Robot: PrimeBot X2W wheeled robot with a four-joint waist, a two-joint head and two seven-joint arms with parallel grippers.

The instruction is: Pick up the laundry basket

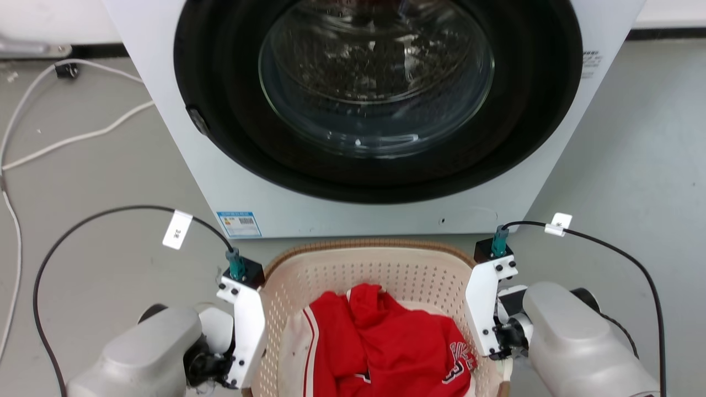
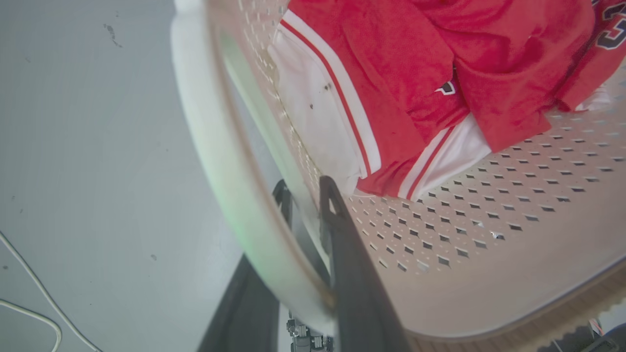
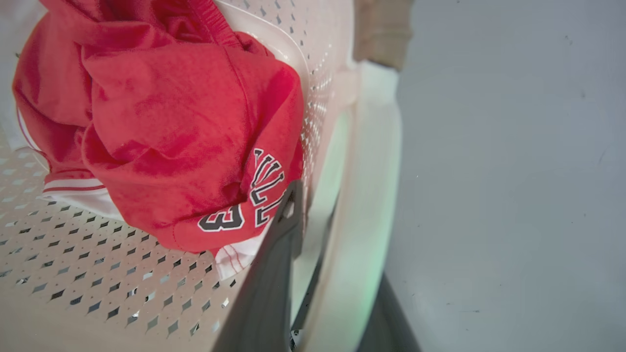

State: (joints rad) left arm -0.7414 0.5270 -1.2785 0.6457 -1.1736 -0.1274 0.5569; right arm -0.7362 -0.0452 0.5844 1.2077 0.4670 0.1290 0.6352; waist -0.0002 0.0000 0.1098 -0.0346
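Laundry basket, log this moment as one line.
laundry basket: before washer, red clothes inside | left gripper: straddles left rim | right gripper: straddles right rim | clamp unclear

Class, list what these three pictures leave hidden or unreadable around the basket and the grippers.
- Head view: laundry basket near end, cut off by the bottom edge.
- Left wrist view: left gripper outer fingertip, behind the blurred left handle; grip unclear.
- Right wrist view: right gripper outer finger, behind the blurred right handle; grip unclear.
- Head view: washer label print, too small.
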